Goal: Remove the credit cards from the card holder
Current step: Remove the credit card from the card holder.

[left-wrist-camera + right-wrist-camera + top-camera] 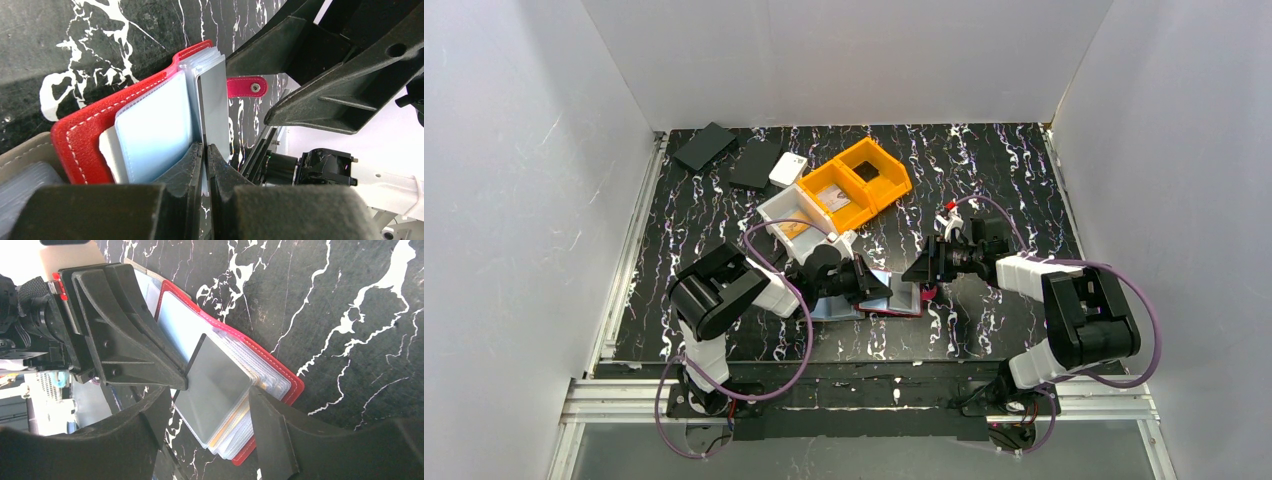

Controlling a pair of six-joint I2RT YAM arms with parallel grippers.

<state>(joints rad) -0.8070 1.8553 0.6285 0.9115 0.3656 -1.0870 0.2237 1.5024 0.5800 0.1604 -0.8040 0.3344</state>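
Observation:
The red card holder lies open on the table between my two grippers, its clear sleeves fanned out. One sleeve with a grey card in it stands lifted off the stack. My left gripper is shut on that sleeve's edge, the grey card rising just beyond its fingertips. The holder's red cover and snap strap show around it. My right gripper is open, with one finger on each side of the grey card's free end and touching neither it nor the sleeves.
An orange bin and a white bin stand behind the holder. Two flat black items and a small white box lie at the back left. A tan-edged sleeve wallet lies under the left gripper.

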